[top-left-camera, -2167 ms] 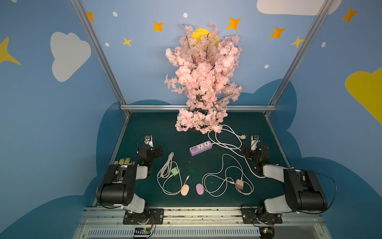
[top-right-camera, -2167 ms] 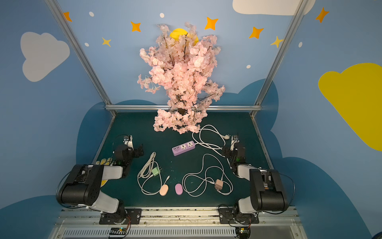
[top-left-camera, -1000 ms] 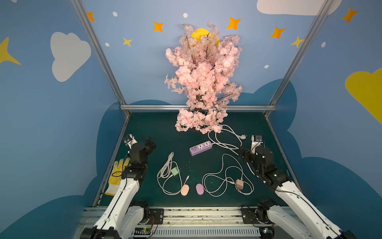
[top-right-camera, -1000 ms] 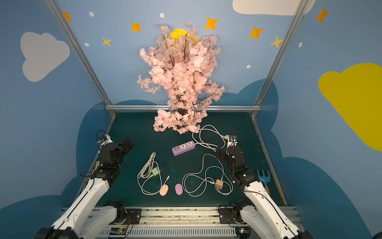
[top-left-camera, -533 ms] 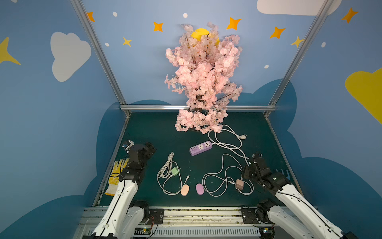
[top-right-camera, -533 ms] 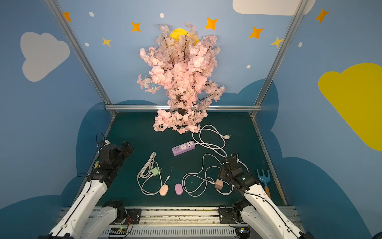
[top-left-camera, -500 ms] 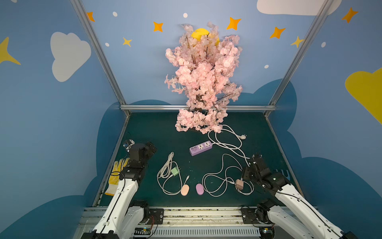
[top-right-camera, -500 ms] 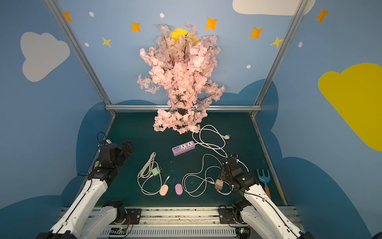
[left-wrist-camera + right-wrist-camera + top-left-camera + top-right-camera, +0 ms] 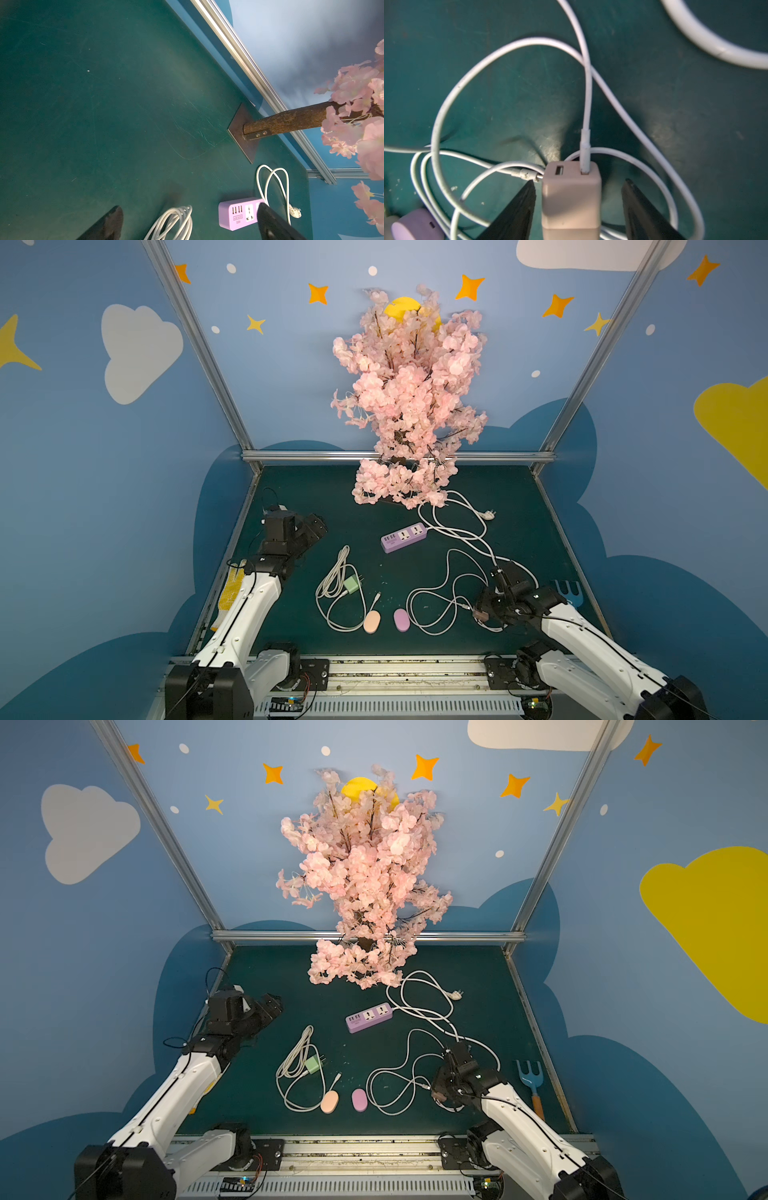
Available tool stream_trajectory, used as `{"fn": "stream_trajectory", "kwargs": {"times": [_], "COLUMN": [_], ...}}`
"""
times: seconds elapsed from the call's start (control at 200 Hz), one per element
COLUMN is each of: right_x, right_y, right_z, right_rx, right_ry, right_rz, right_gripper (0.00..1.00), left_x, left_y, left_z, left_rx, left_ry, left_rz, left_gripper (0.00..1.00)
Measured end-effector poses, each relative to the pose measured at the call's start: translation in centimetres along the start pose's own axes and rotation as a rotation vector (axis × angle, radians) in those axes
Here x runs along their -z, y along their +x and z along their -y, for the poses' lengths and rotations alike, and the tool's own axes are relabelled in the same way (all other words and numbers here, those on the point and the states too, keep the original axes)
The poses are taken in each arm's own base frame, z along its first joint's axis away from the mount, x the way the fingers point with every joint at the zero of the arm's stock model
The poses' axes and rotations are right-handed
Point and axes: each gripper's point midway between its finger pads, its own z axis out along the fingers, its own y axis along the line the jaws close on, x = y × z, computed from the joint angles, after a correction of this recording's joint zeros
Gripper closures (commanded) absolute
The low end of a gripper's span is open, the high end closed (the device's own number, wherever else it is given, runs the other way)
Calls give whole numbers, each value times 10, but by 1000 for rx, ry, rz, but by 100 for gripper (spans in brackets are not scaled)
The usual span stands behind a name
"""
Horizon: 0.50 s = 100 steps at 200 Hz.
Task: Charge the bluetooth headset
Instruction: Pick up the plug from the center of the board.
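Two oval headset cases lie near the front edge, a peach one (image 9: 371,622) and a purple one (image 9: 401,620). In the right wrist view the purple case (image 9: 415,226) sits beside loops of white cable. My right gripper (image 9: 579,181) is down over the pinkish charging adapter (image 9: 571,197), with a finger on each side. One finger is close against it; a gap shows at the other. A white cable (image 9: 585,158) is plugged into the adapter. My left gripper (image 9: 313,529) hangs open over the mat at back left, holding nothing. The purple power strip (image 9: 404,537) lies mid-table.
A green charger (image 9: 351,584) with coiled white cable lies left of the cases. The pink blossom tree (image 9: 409,406) stands at the back, on a base plate (image 9: 242,133). A blue toy rake (image 9: 528,1073) lies at the right edge and a yellow glove (image 9: 230,593) at the left.
My right arm came forward and down onto the pinkish adapter, and its jaws narrowed around it. My left arm shifted slightly and stayed open.
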Motion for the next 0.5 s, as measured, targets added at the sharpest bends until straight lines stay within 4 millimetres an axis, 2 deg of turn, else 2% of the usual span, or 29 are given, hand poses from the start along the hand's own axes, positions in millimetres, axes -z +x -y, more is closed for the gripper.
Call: {"fn": "stream_trajectory", "kwargs": {"times": [0.3,0.396,0.501], "right_x": [-6,-9,-11], "right_y": [11,11,11], "right_z": [-10,-11,-12], "right_rx": [-8,-9,-9], "right_ry": [-41,-42,-43], "right_rz": [-79,-89,-95], "right_gripper": [42,50,70], "left_x": [-8,-8,-5], "left_y": [18,21,24], "left_z": [1,3,8], "left_rx": [7,8,7], "left_ry": [22,38,63], "left_rz": [-96,-112,-129], "left_gripper": [0,0,0]}}
